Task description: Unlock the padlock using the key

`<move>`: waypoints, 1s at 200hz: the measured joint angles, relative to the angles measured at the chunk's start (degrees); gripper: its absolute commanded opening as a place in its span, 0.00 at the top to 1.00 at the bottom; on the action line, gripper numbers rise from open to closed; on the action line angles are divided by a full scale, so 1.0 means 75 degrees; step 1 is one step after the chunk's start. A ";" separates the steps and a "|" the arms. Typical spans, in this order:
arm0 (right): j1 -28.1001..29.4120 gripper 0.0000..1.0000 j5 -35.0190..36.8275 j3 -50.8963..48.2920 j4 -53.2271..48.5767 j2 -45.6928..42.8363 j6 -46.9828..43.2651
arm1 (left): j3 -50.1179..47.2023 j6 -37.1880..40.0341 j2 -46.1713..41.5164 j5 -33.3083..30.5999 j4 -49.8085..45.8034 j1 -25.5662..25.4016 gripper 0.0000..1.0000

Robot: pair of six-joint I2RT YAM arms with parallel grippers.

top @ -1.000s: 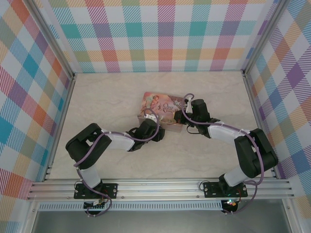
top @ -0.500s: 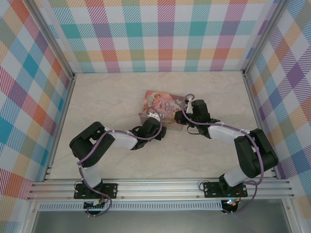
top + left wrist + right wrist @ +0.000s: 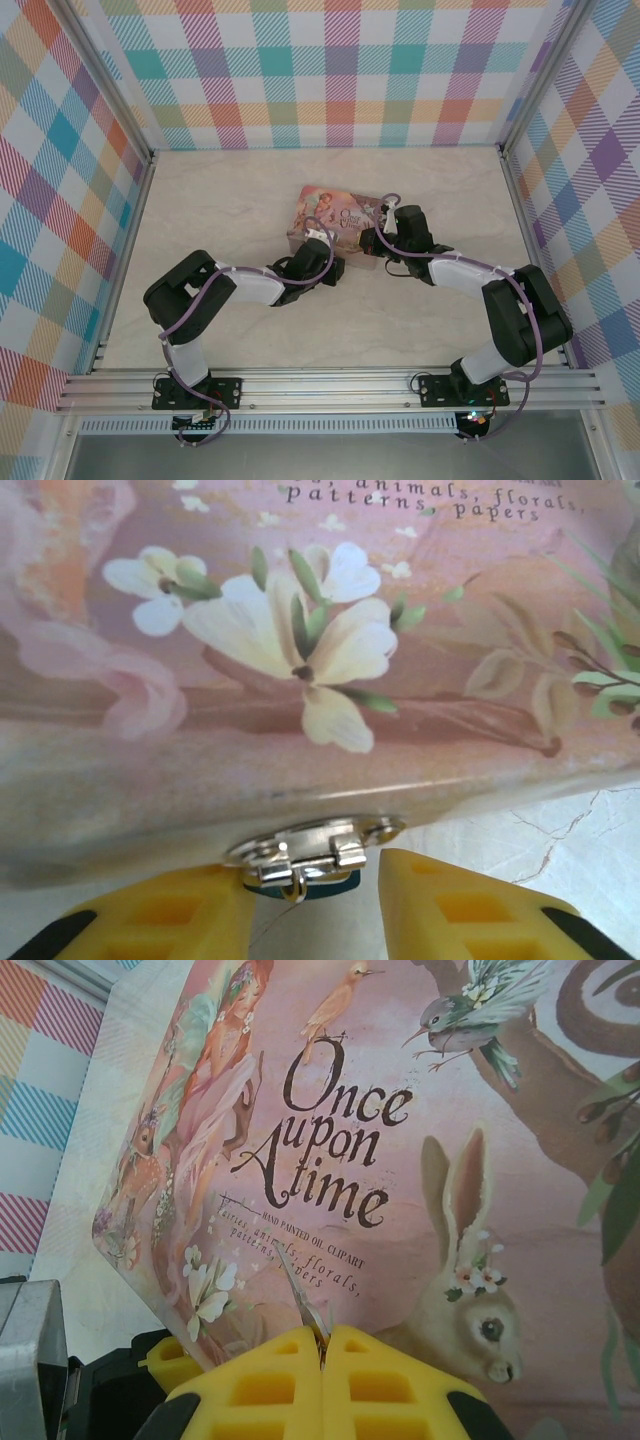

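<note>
**Getting ready to unlock: key held, lock not open yet**

Bright checked walls [image 3: 340, 80] stand round a pale table [image 3: 220, 200] that looks like stone. A pink picture tin [image 3: 335, 215] lies flat in the middle of it.

The left gripper [image 3: 312, 905] is partly open at the tin's front edge, with one yellow finger on each side of the little blue padlock [image 3: 325, 883]. The padlock hangs from the tin's silver clasp [image 3: 310, 845], and nothing grips it.

The right gripper [image 3: 322, 1350] is squeezed tight on the thin key [image 3: 302, 1302], which pokes up over the tin's lid.

I think picking up the key is done. Left to do: hold the padlock, push the key in, and turn it.
</note>
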 measured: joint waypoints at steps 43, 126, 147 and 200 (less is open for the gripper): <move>-0.0006 0.99 -0.0003 -0.0006 0.0003 0.0000 0.0000 | 0.0047 -0.0108 0.0003 -0.0055 -0.0137 0.0000 0.73; -0.0006 0.99 0.0000 -0.0192 -0.0012 -0.0691 -0.0306 | 0.0300 -0.0347 0.0000 0.0038 -0.0568 0.0000 0.75; -0.0006 0.99 0.0067 -0.0460 -0.0009 -0.1454 -0.0621 | 0.0525 -0.0525 0.0000 0.0140 -0.0979 0.0000 0.75; 0.0157 0.99 0.0382 -0.2139 0.0038 -0.2943 -0.1134 | 0.1440 -0.1172 -0.0055 0.0647 -0.2384 0.0000 0.80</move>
